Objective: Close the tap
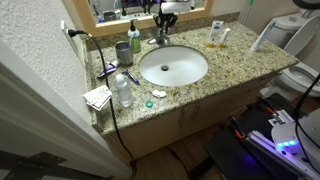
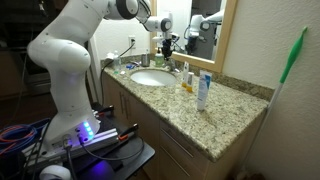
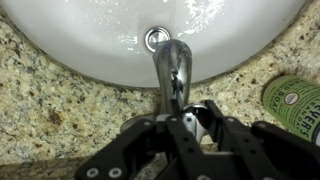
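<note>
Tap [image 3: 172, 68] stands on the granite counter [image 3: 60, 110] at the rim of the basin [image 3: 90, 40]. Its short spout reaches over the white bowl toward the drain [image 3: 157, 38], and the wrist view looks straight along it. The gripper [image 3: 193, 118] is at the tap's rear end, with its black fingers [image 3: 175, 125] drawn close and only a narrow gap between them. Whether they press on the handle I cannot tell, because the linkages hide that part.

At the right edge of the wrist view a green bottle [image 3: 295, 100] shows a pale label, its writing partly readable.

Only the exterior views take in the whole counter. In an exterior view the grey cup [image 1: 122, 52] stands beside the green bottle, near the basin's edge, with small clutter at the counter's end. In an exterior view the white arm [image 2: 70, 60] bends over the basin. A white-and-blue tube [image 2: 203, 90] stands upright farther along the counter — its print is too small to read — and a mirror [image 2: 215, 30] hangs behind.
</note>
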`<state>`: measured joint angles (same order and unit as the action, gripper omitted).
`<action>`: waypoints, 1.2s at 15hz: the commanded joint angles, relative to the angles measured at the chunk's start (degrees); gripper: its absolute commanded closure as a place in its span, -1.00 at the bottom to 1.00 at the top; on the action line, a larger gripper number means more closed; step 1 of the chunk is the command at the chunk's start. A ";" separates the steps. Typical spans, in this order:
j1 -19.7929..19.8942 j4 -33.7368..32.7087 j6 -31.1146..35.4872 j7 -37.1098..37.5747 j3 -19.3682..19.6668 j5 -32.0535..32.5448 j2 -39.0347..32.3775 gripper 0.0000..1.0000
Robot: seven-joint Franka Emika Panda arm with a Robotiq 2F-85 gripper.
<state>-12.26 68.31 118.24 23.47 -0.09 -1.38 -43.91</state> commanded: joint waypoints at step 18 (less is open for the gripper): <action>-0.77 0.25 -6.33 0.47 0.59 2.22 0.26 -0.99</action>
<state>-12.82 59.89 108.32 25.43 0.18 -0.28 -50.60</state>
